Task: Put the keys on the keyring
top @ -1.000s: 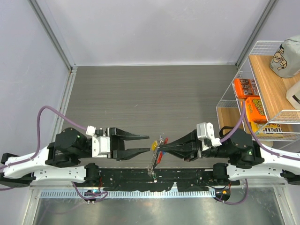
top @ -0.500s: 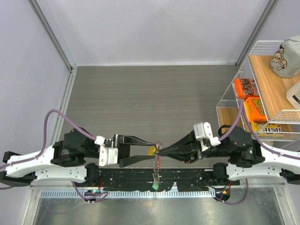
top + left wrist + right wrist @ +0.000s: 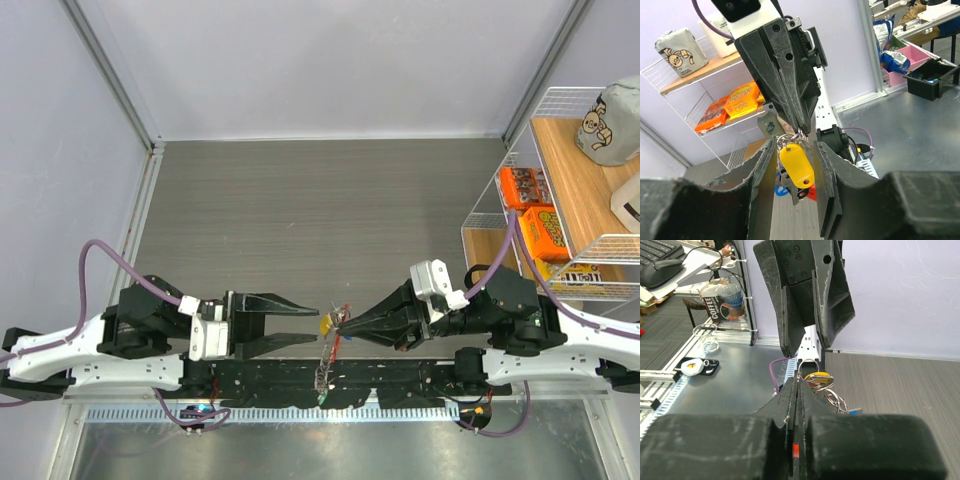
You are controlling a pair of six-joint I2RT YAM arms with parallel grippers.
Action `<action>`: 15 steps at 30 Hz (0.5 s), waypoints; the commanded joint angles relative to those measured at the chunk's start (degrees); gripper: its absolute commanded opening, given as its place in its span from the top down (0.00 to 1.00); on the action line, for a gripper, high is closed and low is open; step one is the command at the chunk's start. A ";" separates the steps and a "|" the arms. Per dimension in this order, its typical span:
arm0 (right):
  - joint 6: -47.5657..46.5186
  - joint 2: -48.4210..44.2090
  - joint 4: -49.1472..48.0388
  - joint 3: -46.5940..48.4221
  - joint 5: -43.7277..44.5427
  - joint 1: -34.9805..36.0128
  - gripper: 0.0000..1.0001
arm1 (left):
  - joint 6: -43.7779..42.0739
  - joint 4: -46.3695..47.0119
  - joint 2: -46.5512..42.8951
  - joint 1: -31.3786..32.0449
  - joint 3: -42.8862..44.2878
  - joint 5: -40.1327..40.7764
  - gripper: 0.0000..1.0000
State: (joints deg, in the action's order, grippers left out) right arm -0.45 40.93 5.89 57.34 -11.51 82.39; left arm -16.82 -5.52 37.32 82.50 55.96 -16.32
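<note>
White wire shelf (image 3: 572, 175) holds orange snack boxes (image 3: 535, 215). Grey wood-grain counter (image 3: 320, 200), lilac walls. Right pincer (image 3: 346, 322) clamped tight on thin metal keyring (image 3: 786, 141) — colour-tagged small keys (image 3: 796, 167) dangle mid-air just beyond left pincer's (image 3: 316, 322) spread fingers.

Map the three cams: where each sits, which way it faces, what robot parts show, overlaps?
Top external: above and behind, looking down; left arm, right arm, left gripper facing right gripper.
Left wrist: faces rightward toward the shelf; own fingers stop just short of the yellow tag.
Right wrist: faces leftward; own fingers shut on the keyring.
Shared: yellow tag in all three; each wrist view shows the opposite gripper.
</note>
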 commanded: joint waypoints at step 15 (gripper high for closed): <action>3.26 3.28 -2.47 6.47 -4.93 0.14 0.95 | -1.46 4.11 1.26 0.03 0.55 -3.28 0.63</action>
State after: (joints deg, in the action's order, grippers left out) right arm 1.85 44.31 6.55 60.53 -15.25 82.39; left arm -17.26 -5.28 38.26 82.50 55.92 -18.26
